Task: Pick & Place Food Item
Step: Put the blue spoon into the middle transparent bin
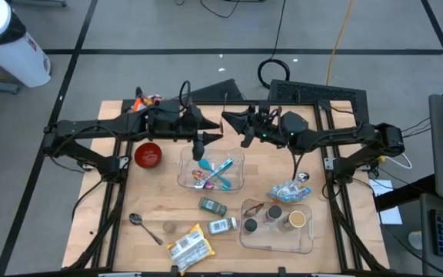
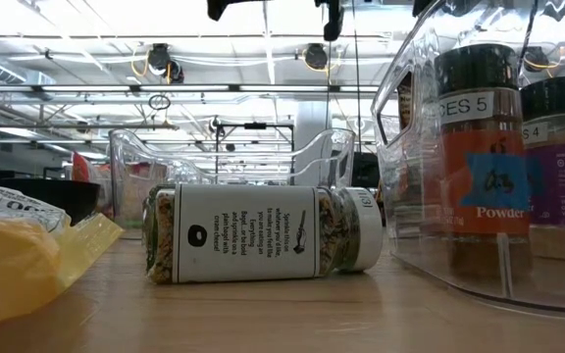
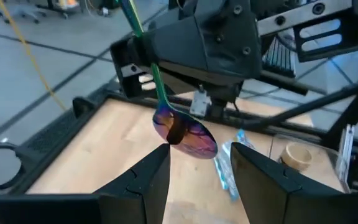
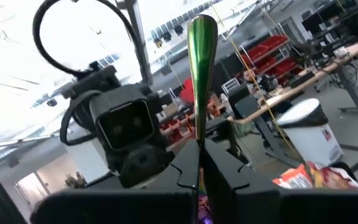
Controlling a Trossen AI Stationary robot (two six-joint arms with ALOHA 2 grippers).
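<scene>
We see both arms meeting over the far middle of the table [image 1: 114, 254], above the far edge of a clear bin [image 1: 188, 178]. The right gripper [image 4: 199, 163] is clenched on the handle of an iridescent spoon [image 3: 184, 132], which hangs in the air with its bowl down, facing the left gripper [image 3: 199, 167]. The left gripper's fingers [image 3: 143, 182] are spread apart with nothing between them, just short of the spoon's bowl.

We count two clear bins. The far one holds a few coloured utensils [image 1: 215, 174], too tangled for us to count. The near-right bin [image 1: 308, 240] holds three spice jars [image 1: 272, 215] standing upright. Two more jars lie on their sides on the wood between the bins: one green-capped [image 1: 212, 205], one white-labelled [image 1: 222, 225].

We count one red bowl [image 1: 148, 155] at the left, one metal spoon [image 1: 144, 227] near the left front, one snack packet [image 1: 189, 246] at the near edge, and one crinkled bag [image 1: 289, 190] at the right, touching the near-right bin's far edge.

The open wood lies along the left side and the far right corner; the near edge is crowded.
</scene>
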